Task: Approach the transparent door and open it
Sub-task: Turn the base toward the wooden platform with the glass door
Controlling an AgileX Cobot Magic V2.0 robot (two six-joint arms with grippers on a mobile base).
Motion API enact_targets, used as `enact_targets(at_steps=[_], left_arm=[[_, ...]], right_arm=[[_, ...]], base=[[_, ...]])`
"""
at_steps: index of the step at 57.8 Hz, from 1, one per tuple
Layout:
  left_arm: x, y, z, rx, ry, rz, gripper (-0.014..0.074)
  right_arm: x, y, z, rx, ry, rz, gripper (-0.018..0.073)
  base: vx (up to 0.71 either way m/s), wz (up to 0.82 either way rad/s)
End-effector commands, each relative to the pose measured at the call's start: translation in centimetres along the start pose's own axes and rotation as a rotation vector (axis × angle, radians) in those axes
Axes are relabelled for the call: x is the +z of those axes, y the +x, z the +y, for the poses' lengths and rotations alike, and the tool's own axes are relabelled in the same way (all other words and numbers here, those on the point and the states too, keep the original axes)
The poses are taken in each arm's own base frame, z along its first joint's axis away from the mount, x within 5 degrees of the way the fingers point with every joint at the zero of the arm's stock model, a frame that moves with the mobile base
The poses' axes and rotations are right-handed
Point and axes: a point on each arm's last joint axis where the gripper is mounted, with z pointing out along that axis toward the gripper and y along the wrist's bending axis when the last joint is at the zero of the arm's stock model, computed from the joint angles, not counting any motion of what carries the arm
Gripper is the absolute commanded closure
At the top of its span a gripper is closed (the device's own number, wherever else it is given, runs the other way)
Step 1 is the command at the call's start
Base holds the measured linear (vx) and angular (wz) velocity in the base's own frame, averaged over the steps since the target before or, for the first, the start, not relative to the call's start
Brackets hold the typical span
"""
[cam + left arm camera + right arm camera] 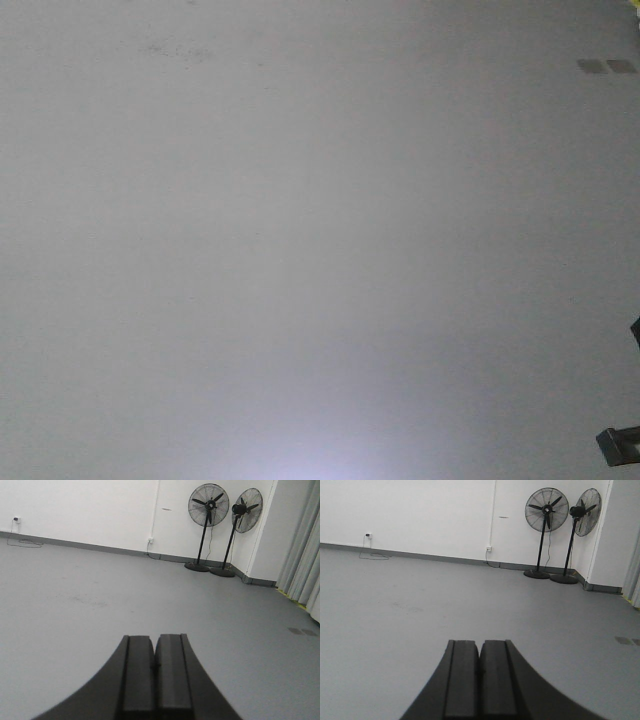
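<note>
No transparent door shows; finding it comes first. The left fingers [137, 675] and right fingers [462, 680] are pressed together, empty.

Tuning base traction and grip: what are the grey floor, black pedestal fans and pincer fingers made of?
Smooth grey floor: seamless coating or vinyl, satin; soft glare, faint scuffs. Two black pedestal fans: probably painted metal; thin wire grilles, slim poles. Fingers of left pincer and right pincer: matte black, plastic or rubber; unclear which.
</note>
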Motion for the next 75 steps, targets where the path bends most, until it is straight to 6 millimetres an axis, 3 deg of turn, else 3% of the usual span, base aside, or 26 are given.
enact_targets(at_steps=[1, 75], left_arm=[[0.02, 0.22, 0.08, -0.011, 0.010, -0.062, 0.0593], [0.02, 0.22, 0.08, -0.011, 0.010, -0.062, 0.0593]], right_arm=[[-0.08, -0.37, -0.10, -0.012, 0.017, -0.083, 0.0559], [-0.08, -0.37, -0.10, -0.012, 0.018, -0.083, 0.0559]], base=[[0.00, 0.00], [0.08, 0.00]])
